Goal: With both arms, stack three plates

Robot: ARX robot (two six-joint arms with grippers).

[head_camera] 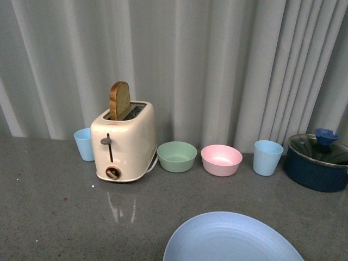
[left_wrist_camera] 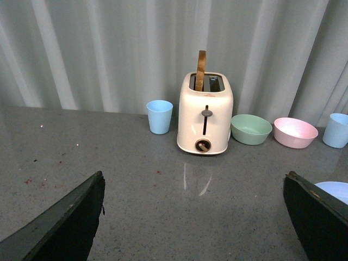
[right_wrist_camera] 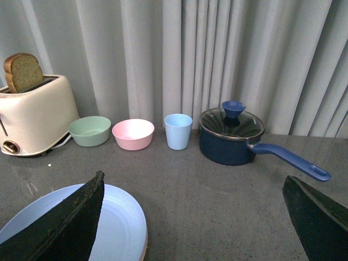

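Note:
A light blue plate (head_camera: 234, 239) lies at the near edge of the grey counter, cut off by the bottom of the front view. In the right wrist view the same plate (right_wrist_camera: 122, 228) has a thin beige rim (right_wrist_camera: 146, 252) showing beneath it. No other plate is visible. My right gripper (right_wrist_camera: 193, 175) hangs open above the counter, and one of its fingers (right_wrist_camera: 65, 228) overlaps the blue plate. My left gripper (left_wrist_camera: 194, 174) is open over bare counter facing the toaster, with a sliver of the blue plate (left_wrist_camera: 333, 190) beside one finger. Neither arm appears in the front view.
A cream toaster (head_camera: 124, 142) with a bread slice stands at the back with a blue cup (head_camera: 84, 144) beside it. Along the curtain sit a green bowl (head_camera: 176, 156), a pink bowl (head_camera: 221, 160), a second blue cup (head_camera: 267, 157) and a dark blue lidded pot (head_camera: 318, 163) with its long handle (right_wrist_camera: 293, 159).

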